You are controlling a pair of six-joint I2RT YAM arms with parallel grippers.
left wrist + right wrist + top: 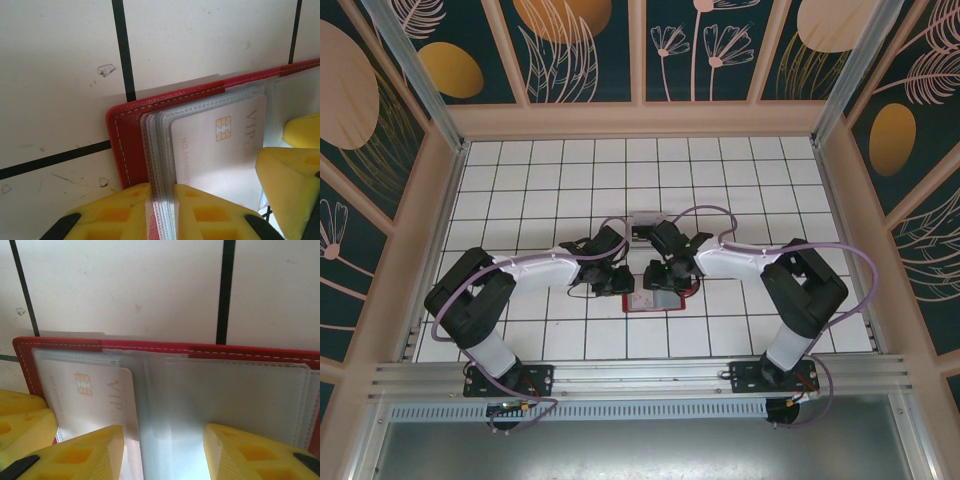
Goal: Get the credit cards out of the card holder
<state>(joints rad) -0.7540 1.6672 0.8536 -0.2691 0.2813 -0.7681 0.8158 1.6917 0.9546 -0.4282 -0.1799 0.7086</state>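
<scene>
The red card holder [660, 299] lies open on the white tiled floor between both arms. In the left wrist view its red cover [127, 135] and a stack of clear sleeves show, and my left gripper [161, 192] is shut on the edge of that stack. A pale credit card [215, 150] with a gold chip and "VIP" lettering sits in the top sleeve. In the right wrist view my right gripper [164, 436] stands open over the holder [150, 346], its yellow fingers on either side of the sleeve fold. The card [95, 395] lies just left of it.
A small clear tray [646, 220] rests on the tiles just behind the two grippers. Tall flower-print walls [640, 120] stand on three sides of the tiled floor. The other arm's yellow fingers [295, 165] crowd the right of the left wrist view.
</scene>
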